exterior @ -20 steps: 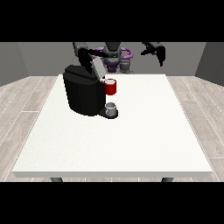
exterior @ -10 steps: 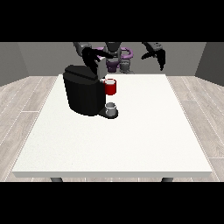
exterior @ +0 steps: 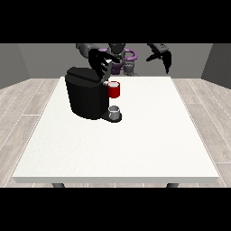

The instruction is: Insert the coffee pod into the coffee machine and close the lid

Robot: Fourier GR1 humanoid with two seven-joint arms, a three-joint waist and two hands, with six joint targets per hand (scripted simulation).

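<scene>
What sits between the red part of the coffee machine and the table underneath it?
In the front view, a small grey cup stands on the machine's base, directly below the red pod holder of the black coffee machine.

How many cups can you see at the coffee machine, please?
1: a small grey cup on the coffee machine's base, directly below the red pod holder. Others may be hidden behind the machine.

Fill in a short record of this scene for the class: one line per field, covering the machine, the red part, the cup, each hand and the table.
coffee machine: black, on the table's left-rear part
red part: at the machine's front, above the cup
cup: small, grey, on the machine's base
hand at the view's left: over the machine's top
hand at the view's right: raised, apart from the machine
table: large, white
</scene>
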